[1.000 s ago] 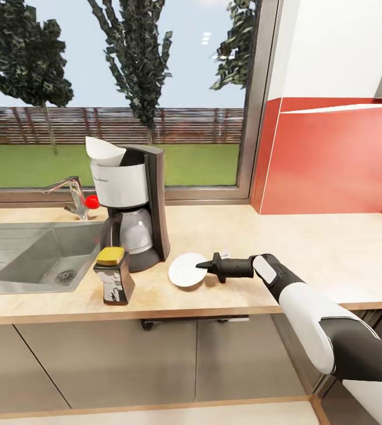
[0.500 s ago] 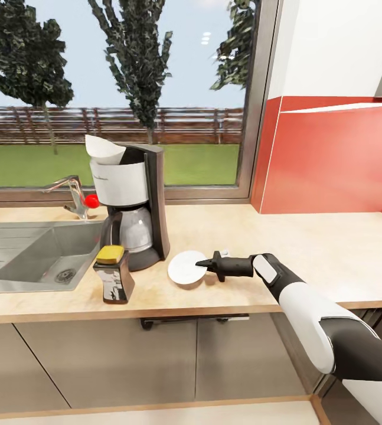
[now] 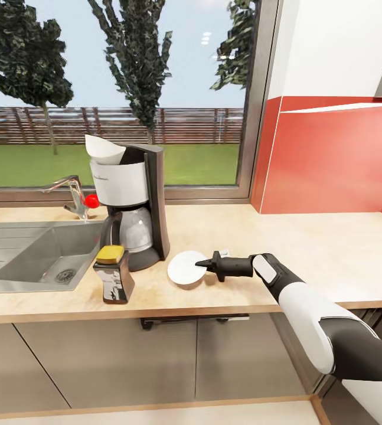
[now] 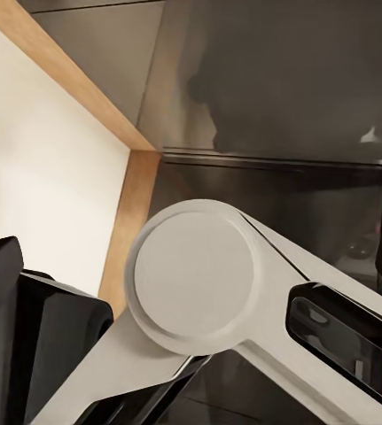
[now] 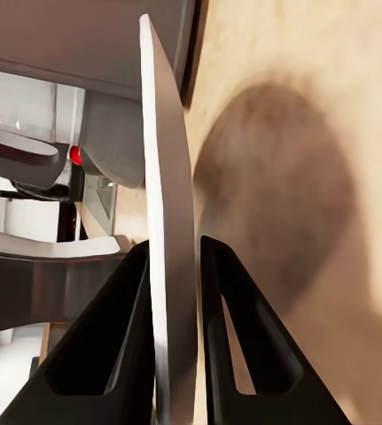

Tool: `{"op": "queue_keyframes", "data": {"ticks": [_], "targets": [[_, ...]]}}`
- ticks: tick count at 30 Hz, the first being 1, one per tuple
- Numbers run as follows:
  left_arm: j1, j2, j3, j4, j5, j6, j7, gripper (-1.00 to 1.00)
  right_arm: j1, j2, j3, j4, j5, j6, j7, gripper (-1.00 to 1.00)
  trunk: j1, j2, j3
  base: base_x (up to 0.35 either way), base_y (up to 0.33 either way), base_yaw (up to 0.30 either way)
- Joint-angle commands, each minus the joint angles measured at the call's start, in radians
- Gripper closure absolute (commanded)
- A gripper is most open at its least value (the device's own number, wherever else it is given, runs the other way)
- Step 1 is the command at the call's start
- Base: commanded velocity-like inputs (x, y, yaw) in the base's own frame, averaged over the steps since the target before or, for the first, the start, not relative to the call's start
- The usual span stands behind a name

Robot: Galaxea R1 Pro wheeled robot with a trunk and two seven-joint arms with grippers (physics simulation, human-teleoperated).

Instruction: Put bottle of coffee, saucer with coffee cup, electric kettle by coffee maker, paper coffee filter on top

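1. Since the earlier frames, the saucer (image 3: 185, 269) has shifted slightly toward the coffee maker (image 3: 133, 203), carried by the right gripper (image 3: 201, 265); the bottle and the machine have not moved.
2. The right gripper's jaws are closed narrowly on the rim of the saucer, one finger (image 5: 113, 350) on each face of the thin white plate (image 5: 168, 266), as the right wrist view shows.
3. The saucer lies low over the worktop (image 3: 309, 248), just beside the base of the coffee maker and near the front edge; whether it already touches the surface cannot be told.
4. The bottle of coffee (image 3: 113, 275) stands near the front edge, just in front of the coffee maker, and the paper coffee filter (image 3: 104, 149) sits on top of the machine.
5. The left gripper's state cannot be told; the left wrist view shows a white arm joint (image 4: 195, 279) over dark cabinet fronts.
6. To do this step well, the operator should probably lower the saucer flat until it rests fully, then open the jaws and draw back along the worktop without lifting, so the rim is not dragged.
7. Some free space beside the saucer would help later for the cup and the kettle.
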Motion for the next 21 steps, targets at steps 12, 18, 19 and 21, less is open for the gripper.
{"op": "queue_keyframes", "data": {"ticks": [12, 18, 19, 21], "targets": [[0.001, 0.000, 0.008, -0.002, -0.007, 0.008, -0.003, -1.00, 0.000, 0.003, 0.010, 0.005, 0.020, 0.004, -0.009, 1.00, 0.000, 0.000, -0.001, 0.000, 0.000, 0.000], [0.001, 0.000, 0.008, -0.002, -0.008, 0.008, -0.003, -1.00, 0.000, 0.005, 0.011, 0.000, 0.019, 0.004, -0.044, 1.00, 0.000, 0.000, -0.001, 0.000, 0.000, 0.000], [0.001, 0.000, 0.008, -0.002, -0.008, 0.008, -0.003, -1.00, 0.000, 0.005, 0.011, 0.000, 0.019, 0.004, -0.052, 1.00, 0.000, 0.000, -0.001, 0.000, 0.000, 0.000], [0.001, 0.000, 0.008, -0.002, -0.008, 0.008, -0.003, -1.00, 0.000, 0.006, 0.010, -0.001, 0.018, 0.004, -0.060, 1.00, 0.000, 0.000, -0.001, 0.000, 0.000, 0.000]]}}
